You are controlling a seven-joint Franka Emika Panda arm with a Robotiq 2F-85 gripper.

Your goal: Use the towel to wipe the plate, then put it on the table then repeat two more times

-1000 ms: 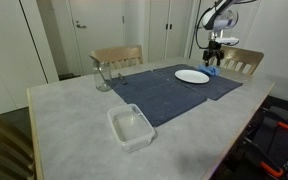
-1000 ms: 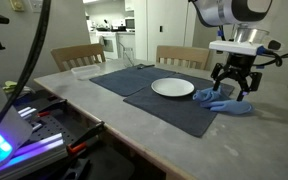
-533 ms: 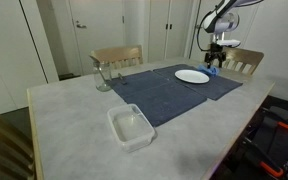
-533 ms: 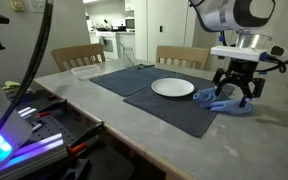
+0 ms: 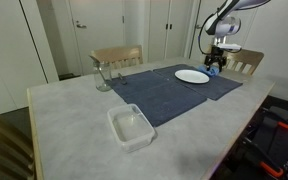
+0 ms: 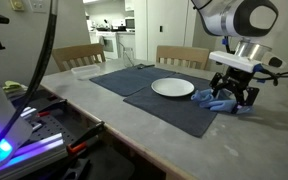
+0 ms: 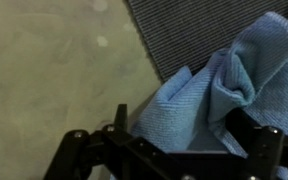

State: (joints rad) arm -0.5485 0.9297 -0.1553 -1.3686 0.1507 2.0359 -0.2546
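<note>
Wrist view: we see the gripper (image 7: 192, 138) spread wide over the crumpled towel (image 7: 224, 95), straddling mat (image 7: 199, 28) edge on bench (image 7: 44, 70).

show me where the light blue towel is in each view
In an exterior view: the towel is far back on the right, just past the plate.
In an exterior view: the towel is right of centre, beside the plate.
Wrist view: the towel lies bunched at centre right.
Shared landmark: the dark blue mat; the towel lies at its edge.
</note>
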